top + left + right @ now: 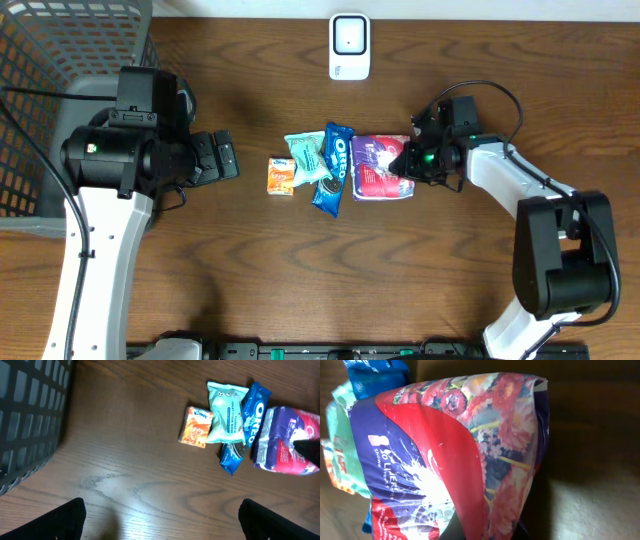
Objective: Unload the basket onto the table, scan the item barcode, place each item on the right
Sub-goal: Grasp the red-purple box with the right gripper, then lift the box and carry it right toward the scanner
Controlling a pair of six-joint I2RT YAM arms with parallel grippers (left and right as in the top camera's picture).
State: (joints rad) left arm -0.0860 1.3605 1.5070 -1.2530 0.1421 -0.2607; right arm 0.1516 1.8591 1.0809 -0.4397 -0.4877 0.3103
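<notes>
Floral pack [470, 460] lies centre-right in the overhead frame, pinched at its right edge by my clenched right end effector [406, 160], with the scanner [349, 45] up-left of it.

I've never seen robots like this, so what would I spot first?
Probably the bright bunch of snack packs in the middle of the table: the blue Oreo pack, a mint-green packet and a small orange packet. The right gripper is pinching the red-and-purple flowery pack at the bunch's right end. A white scanner sits at the table's far edge.
</notes>
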